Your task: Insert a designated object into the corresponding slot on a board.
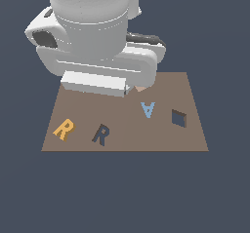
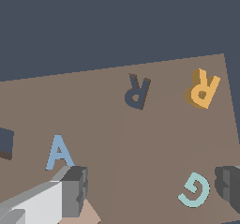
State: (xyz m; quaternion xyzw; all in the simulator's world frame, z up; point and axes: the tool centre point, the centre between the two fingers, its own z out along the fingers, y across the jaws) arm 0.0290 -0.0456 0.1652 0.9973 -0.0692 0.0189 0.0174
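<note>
Jaws stood wide apart and empty, the gripper hovering over the brown board with a pale G lying between its fingers. Beyond them lay the dark R-shaped slot, and just beside it, nearer the board's corner, the orange letter R. That letter sat flat and well apart from the jaws, at the exterior view's left, so they would have to travel that way first.

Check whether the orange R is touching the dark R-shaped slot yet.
Apart. The exterior view shows bare brown board between the orange R and the slot; the wrist view shows the same gap.
</note>
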